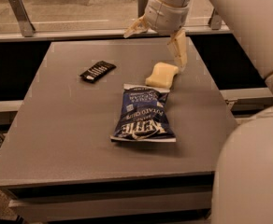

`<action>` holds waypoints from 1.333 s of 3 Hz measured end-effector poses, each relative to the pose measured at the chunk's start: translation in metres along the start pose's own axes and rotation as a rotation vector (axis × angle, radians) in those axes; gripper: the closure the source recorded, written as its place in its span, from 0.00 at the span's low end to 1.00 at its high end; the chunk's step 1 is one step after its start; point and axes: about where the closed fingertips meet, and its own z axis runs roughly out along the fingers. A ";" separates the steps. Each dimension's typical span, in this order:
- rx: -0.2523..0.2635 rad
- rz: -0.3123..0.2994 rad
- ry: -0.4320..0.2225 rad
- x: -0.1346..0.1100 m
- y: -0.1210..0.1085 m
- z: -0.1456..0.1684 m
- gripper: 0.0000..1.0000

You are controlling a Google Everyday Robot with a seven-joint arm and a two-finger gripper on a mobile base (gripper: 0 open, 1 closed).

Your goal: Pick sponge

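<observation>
The sponge (161,75) is a pale yellow soft block lying flat on the grey table (57,125), right of centre toward the far side. It touches the top edge of the blue chip bag (144,118). My gripper (154,50) hangs just above and behind the sponge with its fingers spread wide, open and holding nothing. One tan finger (179,50) points down beside the sponge's far right corner. The other finger (133,28) sticks out to the left, well clear of the sponge.
A small black wrapped bar (97,71) lies on the far left part of the table. A glass railing with metal posts (19,14) runs behind the table. My white arm (253,125) fills the right side of the view.
</observation>
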 end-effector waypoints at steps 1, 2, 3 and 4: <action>0.008 -0.004 0.001 0.031 0.004 0.010 0.00; 0.018 0.009 0.001 0.058 0.014 0.018 0.00; -0.010 -0.005 0.010 0.071 0.024 0.028 0.00; -0.060 -0.042 0.014 0.070 0.030 0.038 0.00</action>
